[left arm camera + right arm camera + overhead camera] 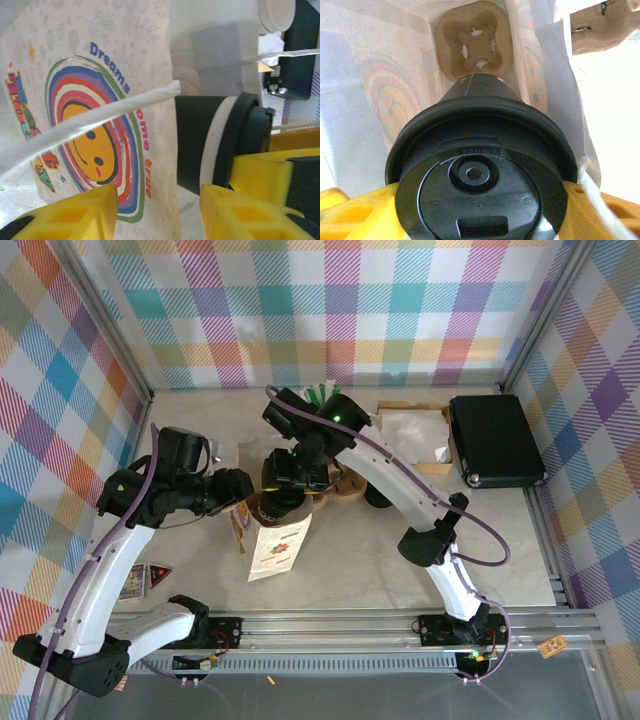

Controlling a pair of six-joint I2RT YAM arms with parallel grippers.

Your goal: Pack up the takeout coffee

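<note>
**L gripper** (159,212): yellow fingers about half open, clamping nothing. The bag's printed side is just ahead, w/ its edge running down into the gap.

**Paper bag** (100,100): white, rainbow smiley print, "Dreams come true". Directly ahead of L gripper. Its walls surround what R gripper carries.

**Cord handle** (90,120): twisted white cord, crosses the print diagonally, just above L fingers.

**Takeout coffee** (475,165): black sleeve, white band, black lid w/ sip hole. Pinched by R gripper, lid facing the wrist, base pointing into the bag. From L gripper it is ahead and to the right, base end hidden behind the printed panel.

**R gripper** (475,220): yellow fingers pressed vs. lid rim, one on each side.

**Pulp cup carrier** (475,47): at bag's far end, straight ahead of R gripper, beyond cup base. Contact w/ cup: cannot tell.

**Black case** (495,440): well apart, off to R gripper's right.
</note>
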